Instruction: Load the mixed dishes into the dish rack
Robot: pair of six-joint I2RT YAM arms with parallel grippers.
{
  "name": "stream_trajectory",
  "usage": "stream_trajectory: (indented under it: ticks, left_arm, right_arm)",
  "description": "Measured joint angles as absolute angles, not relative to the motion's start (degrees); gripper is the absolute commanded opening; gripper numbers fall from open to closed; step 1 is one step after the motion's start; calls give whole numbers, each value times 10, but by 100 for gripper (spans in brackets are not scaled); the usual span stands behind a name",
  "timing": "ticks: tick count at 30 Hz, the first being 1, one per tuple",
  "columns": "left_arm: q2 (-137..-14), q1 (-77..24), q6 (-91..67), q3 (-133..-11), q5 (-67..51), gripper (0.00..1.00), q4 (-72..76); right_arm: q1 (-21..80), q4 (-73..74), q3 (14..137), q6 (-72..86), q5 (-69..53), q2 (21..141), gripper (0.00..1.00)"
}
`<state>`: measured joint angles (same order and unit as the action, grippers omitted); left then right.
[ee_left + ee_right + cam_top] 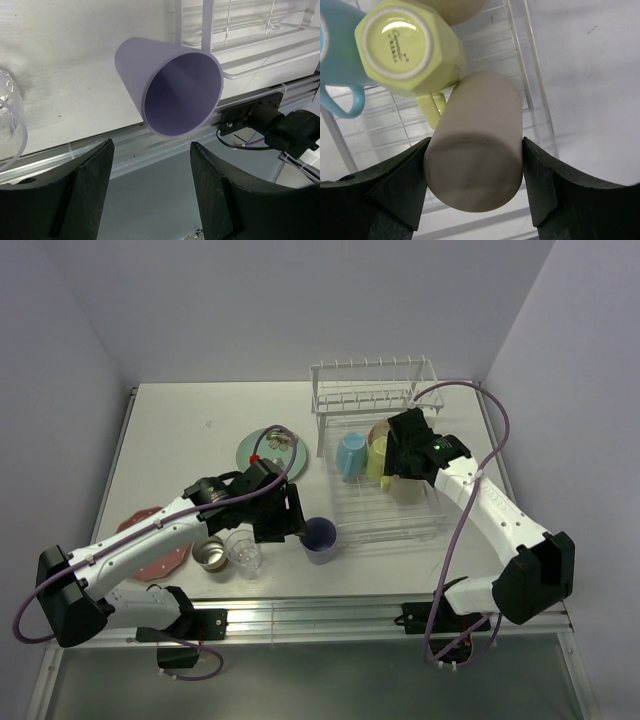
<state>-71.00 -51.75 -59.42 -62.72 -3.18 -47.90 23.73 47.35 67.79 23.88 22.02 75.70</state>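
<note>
R end effector (475, 150) clamps tan cup (480, 125); L end effector (150, 150) spread wide.

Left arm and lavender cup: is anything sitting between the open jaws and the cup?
Nothing visible does. The lavender cup sits directly ahead of the left gripper, whose jaws stand open with only a bare gap before it. The clear glass is off to one side, and the dish rack lies beyond the cup.
</note>
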Motion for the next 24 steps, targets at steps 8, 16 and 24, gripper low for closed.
stream_trajectory:
  ticks: [8,16,24]
  left_arm:
    - [-711,-518,-591,-624,-34,71,-479]
    - [-711,-524,-591,-614,-37,81,-479]
    - [-713,-528,-590,-608,-46,81,-476]
  right_arm:
    - [226,437,678,240,220,784,0]
    - [215,413,679,244,215,809,0]
    - [207,402,685,244,210,822,17]
